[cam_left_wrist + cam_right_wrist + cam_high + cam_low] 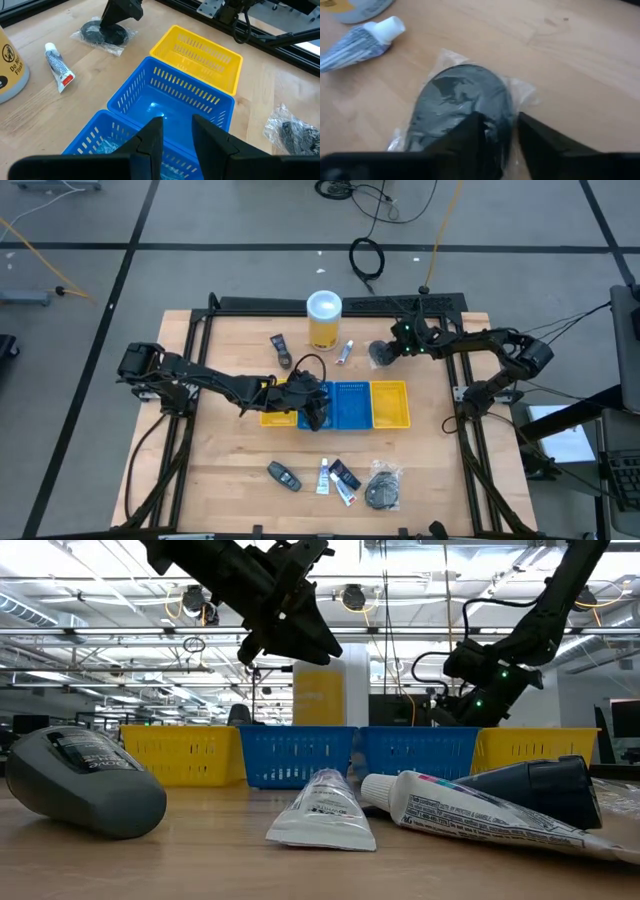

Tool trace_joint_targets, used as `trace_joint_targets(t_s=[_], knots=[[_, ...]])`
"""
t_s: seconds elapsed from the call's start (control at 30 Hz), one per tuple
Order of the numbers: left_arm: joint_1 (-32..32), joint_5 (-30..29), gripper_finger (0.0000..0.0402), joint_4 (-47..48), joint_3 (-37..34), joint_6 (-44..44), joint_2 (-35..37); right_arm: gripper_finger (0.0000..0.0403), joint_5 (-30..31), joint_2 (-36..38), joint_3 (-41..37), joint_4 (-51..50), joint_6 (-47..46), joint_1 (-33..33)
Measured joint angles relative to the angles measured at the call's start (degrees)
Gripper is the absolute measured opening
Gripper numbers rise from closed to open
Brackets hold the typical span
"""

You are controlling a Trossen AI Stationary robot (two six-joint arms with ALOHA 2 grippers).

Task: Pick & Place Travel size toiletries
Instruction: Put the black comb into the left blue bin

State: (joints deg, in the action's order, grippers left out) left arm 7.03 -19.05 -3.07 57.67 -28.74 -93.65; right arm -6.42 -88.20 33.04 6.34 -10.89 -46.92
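My left gripper (177, 135) hangs open and empty over the two blue trays (332, 406); something clear and shiny lies in the blue tray nearest its fingers (107, 146). My right gripper (501, 137) is open and low over a round black disc in clear wrap (462, 97) lying flat on the table right of the yellow canister (324, 319). One finger is over the disc and the other past its rim. A white tube (345, 352) lies beside it. A dark tube (278, 344) lies left of the canister. My right gripper comes at the wrapped black disc slanting down from above, its fingers (475, 132) astride the disc's rim (507, 117). The disc lies flat on the table. Whether the fingers touch the wrap, I cannot tell.
A yellow tray (390, 404) flanks the blue trays on the right and another (277, 412) on the left. By the table's near edge lie a dark oval piece (284, 475), white tubes (323, 476), a dark tube (345, 474) and a second wrapped disc (383, 488).
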Motion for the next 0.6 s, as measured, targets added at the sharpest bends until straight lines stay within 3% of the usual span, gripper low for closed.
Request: trace_joint_targets(t_s=[0.1,0.17,0.43,0.6], knots=[[0.0,0.0,0.0104,0.0,0.0,0.01,0.0,0.0034,0.06,0.0,0.0,0.11,1.83,0.0],[0.0,0.02,0.0104,-0.02,0.0,-0.01,0.0,0.0011,0.2,0.0,0.0,0.08,3.1,0.0],[0.0,-0.01,0.0104,-0.02,0.0,0.01,0.0,0.0001,0.09,0.97,-0.16,0.39,3.18,0.19],[-0.14,-0.37,0.0104,-0.18,0.0,-0.21,0.0,0.0,0.02,5.52,-0.44,-0.58,2.82,0.9]])
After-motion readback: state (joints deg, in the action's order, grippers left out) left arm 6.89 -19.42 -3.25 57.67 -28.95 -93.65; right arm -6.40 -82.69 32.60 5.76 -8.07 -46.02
